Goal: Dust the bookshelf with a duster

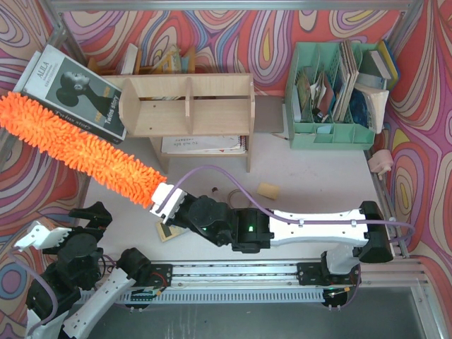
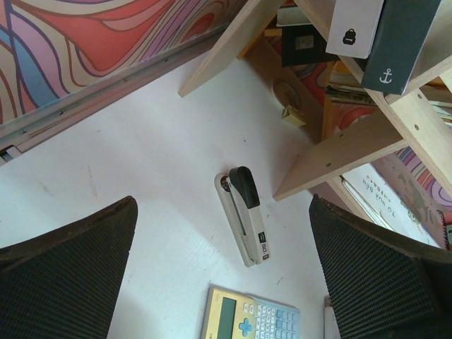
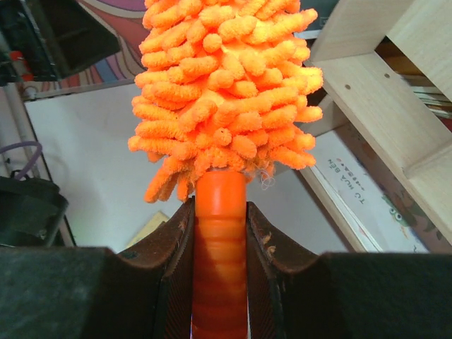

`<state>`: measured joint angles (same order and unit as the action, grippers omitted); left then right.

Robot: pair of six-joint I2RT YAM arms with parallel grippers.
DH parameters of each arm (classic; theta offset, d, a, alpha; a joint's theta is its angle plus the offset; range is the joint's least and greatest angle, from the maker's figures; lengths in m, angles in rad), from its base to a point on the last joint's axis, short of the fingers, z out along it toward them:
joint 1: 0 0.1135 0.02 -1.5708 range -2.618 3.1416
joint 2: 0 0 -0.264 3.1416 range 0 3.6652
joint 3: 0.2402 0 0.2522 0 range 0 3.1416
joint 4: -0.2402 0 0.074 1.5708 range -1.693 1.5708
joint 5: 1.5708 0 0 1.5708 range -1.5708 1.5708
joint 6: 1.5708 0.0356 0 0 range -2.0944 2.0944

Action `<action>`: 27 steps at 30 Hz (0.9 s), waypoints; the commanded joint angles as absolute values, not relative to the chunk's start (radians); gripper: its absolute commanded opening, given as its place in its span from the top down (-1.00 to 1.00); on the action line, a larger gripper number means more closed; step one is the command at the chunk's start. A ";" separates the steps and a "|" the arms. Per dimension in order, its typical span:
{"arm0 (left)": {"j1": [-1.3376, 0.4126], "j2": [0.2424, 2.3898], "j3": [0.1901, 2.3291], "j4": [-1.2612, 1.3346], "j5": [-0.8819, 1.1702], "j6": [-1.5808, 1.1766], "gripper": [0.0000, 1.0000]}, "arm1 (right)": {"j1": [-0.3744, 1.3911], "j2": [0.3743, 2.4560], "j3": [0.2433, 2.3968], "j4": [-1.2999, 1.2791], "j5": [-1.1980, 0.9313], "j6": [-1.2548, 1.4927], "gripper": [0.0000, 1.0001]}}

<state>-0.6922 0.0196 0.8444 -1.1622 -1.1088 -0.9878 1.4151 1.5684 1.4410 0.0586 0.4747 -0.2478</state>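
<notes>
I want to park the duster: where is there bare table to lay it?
Widest bare stretch: table in front of the green organiser, right of the bookshelf, past the small yellow block. Crowded: under the bookshelf, around the stapler and calculator.

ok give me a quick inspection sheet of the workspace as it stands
surface: white table, a few faint marks
job's things: plywood bookshelf at the back; orange duster angled off to its left, head over a leaning book
clutter: stapler, calculator, mint-green file organiser stuffed with books, small tan block
grippers: right gripper shut on the duster handle; left gripper open, empty, above the stapler
cables: purple cable looping over the right arm
surroundings: swirl-patterned walls
</notes>
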 commanded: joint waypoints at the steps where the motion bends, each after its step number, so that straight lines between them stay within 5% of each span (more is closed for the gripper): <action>1: -0.695 0.006 0.845 -1.188 -1.132 -0.994 -0.96 | 1.397 1.562 1.446 0.107 0.488 -0.253 1.00; 27: -0.695 0.017 0.844 -1.190 -1.129 -0.992 -0.97 | 1.384 1.280 1.034 -0.180 0.641 0.127 1.00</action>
